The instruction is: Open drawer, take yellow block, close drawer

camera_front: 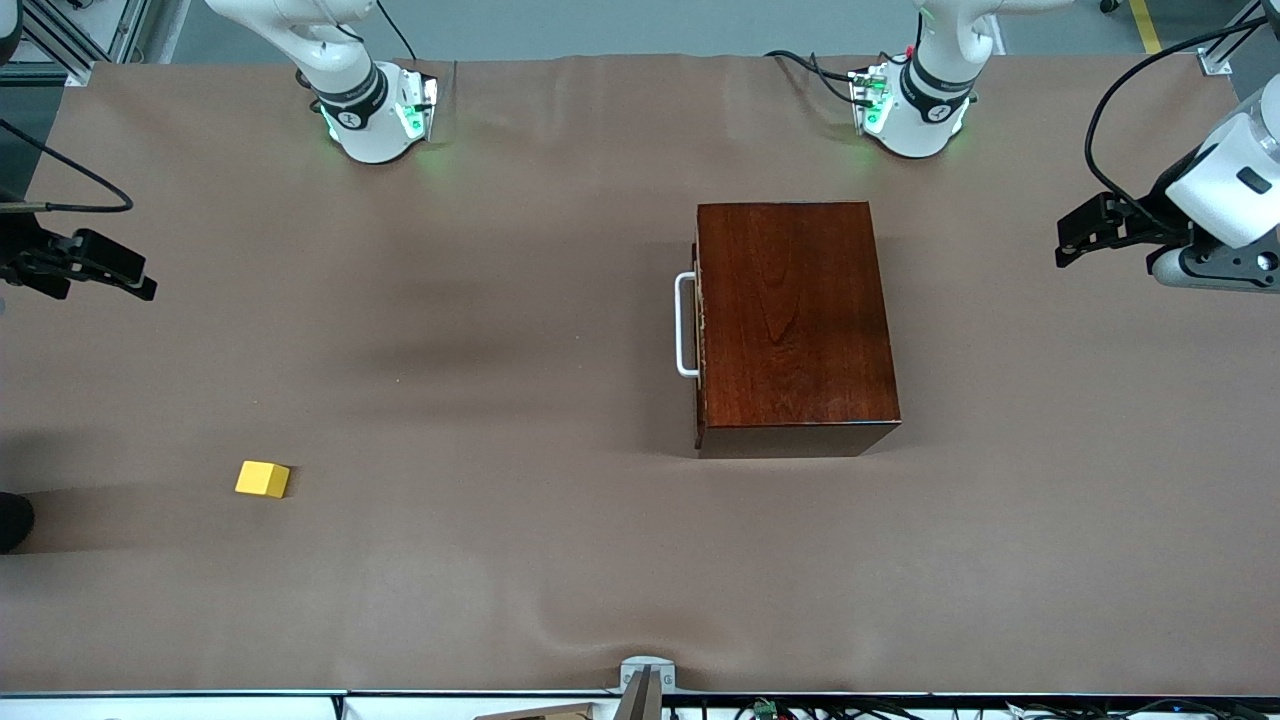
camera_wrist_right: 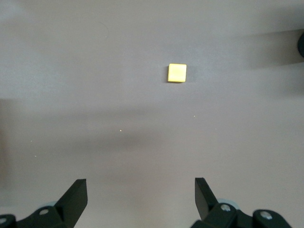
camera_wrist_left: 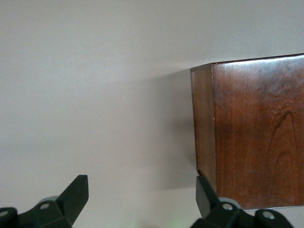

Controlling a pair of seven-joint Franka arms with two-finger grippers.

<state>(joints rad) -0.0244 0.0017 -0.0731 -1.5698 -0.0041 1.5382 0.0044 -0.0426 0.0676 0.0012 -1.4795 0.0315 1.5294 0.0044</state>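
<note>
The drawer (camera_front: 699, 330) sits shut in the glossy mahogany box (camera_front: 795, 320), and its white bar handle (camera_front: 686, 325) faces the right arm's end of the table. On the table cover lies the yellow block (camera_front: 263, 479), far from the box, toward the right arm's end and nearer the front camera. My right gripper (camera_front: 135, 278) hangs open and empty over that end of the table. In the right wrist view it (camera_wrist_right: 141, 192) looks down at the block (camera_wrist_right: 177, 73). Beside the box, over the left arm's end, my left gripper (camera_front: 1068, 243) is open and empty. The left wrist view shows this gripper (camera_wrist_left: 142, 190) and a corner of the box (camera_wrist_left: 256, 133).
A brown cloth (camera_front: 500, 300) covers the whole table. A grey metal clamp (camera_front: 645, 680) sits at the table edge nearest the front camera. A dark rounded object (camera_front: 12, 520) pokes in at the right arm's end, near the block.
</note>
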